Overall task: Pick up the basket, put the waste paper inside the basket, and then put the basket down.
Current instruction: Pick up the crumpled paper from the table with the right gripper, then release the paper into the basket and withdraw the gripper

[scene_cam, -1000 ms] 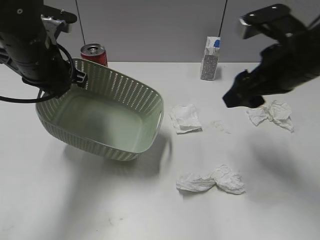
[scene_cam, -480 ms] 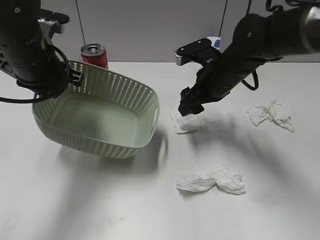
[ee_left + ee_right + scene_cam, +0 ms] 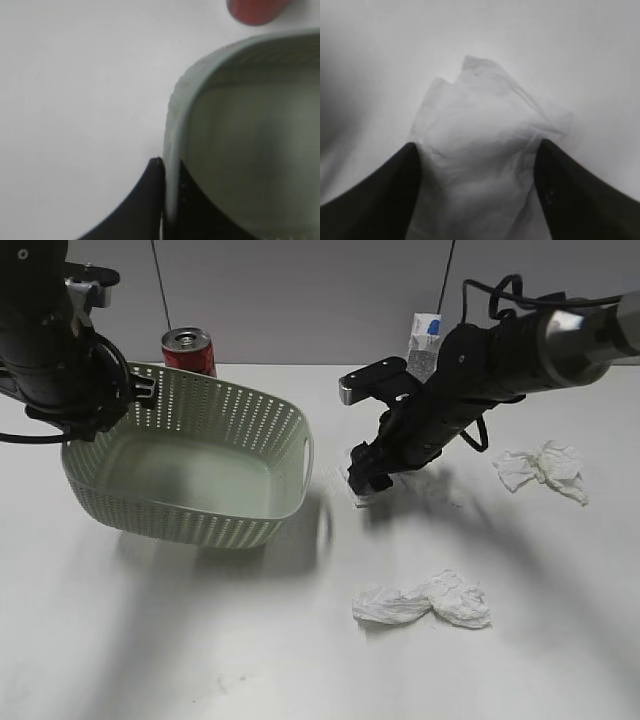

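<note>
My left gripper (image 3: 170, 172) is shut on the rim of the pale green basket (image 3: 200, 465), also seen in the left wrist view (image 3: 240, 140), and holds it tilted above the table at the left. My right gripper (image 3: 477, 150) is open, its fingers on either side of the flat squarish waste paper (image 3: 480, 145). In the exterior view that gripper (image 3: 368, 478) sits low over this paper (image 3: 366, 497), which is mostly hidden. A wrinkled wad (image 3: 425, 602) lies at the front middle. Another wad (image 3: 545, 468) lies at the right.
A red can (image 3: 188, 349) stands behind the basket and shows in the left wrist view (image 3: 256, 10). A small white-and-blue carton (image 3: 422, 343) stands at the back behind the right arm. The white table (image 3: 150, 640) runs to the front.
My right arm has swung left and down from the right side onto the flat paper. The basket has shifted slightly left and levelled a little in my left gripper.
</note>
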{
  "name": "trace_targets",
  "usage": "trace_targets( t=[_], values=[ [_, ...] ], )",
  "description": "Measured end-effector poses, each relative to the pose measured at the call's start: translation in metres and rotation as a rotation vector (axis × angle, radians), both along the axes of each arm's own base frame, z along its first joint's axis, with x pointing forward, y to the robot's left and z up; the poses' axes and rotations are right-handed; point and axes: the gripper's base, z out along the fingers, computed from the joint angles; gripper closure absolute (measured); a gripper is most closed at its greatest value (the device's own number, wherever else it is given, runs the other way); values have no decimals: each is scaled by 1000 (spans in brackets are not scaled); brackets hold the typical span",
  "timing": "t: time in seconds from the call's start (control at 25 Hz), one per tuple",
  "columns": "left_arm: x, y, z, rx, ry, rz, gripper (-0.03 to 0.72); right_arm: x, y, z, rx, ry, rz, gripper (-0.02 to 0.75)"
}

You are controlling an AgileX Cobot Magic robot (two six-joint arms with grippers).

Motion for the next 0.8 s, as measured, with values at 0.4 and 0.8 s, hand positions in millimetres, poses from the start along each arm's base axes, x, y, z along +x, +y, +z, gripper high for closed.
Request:
trace_targets(
  t=[0.4,0.8],
  values=[
    [0,0,0,-5,-6,-1,688,-2,1,19,16,-3,9,745],
    [3,-4,1,-40,-33,-4,688,-38,8,158,164,-203,73,746]
  ],
)
